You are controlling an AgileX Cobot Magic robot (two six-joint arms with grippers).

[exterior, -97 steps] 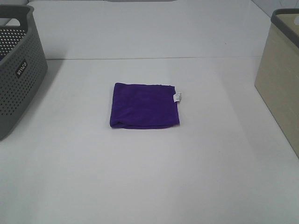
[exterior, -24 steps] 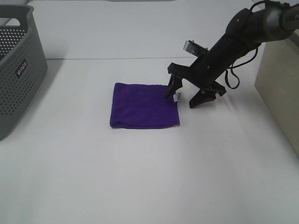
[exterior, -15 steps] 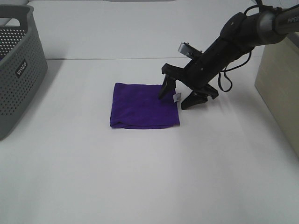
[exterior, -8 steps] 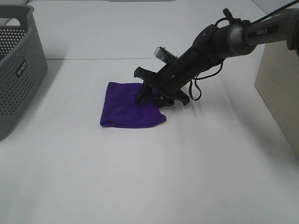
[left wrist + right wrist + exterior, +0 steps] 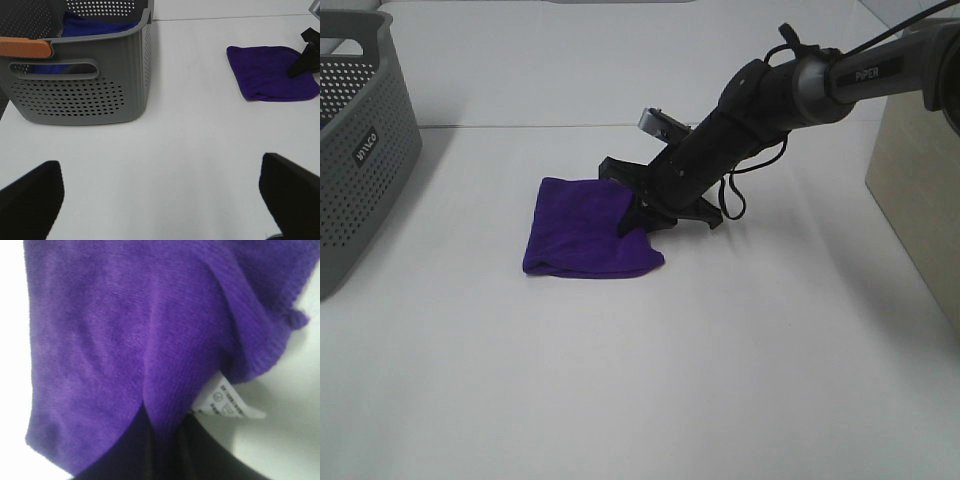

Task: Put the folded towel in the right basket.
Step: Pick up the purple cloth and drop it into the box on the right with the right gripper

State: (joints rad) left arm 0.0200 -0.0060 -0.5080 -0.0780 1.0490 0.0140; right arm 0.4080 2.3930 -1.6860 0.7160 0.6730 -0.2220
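Folded towel (image 5: 582,228), purple and fuzzy, roughly square, is seen lying flat on the smooth white table (image 5: 620,380), between the gray perforated plastic basket (image 5: 360,140) and the beige right basket (image 5: 920,170), which is cut off by the frame edge. The right gripper (image 5: 665,222) is set at the towel's right edge, jaws nearly shut, the cloth pinched between them. A white care label (image 5: 227,402) is shown in close-up, print illegible. The left gripper (image 5: 160,200) is spread wide, nothing held, fingers blurred.

Right end effector (image 5: 642,213), jaws closed on the towel's edge
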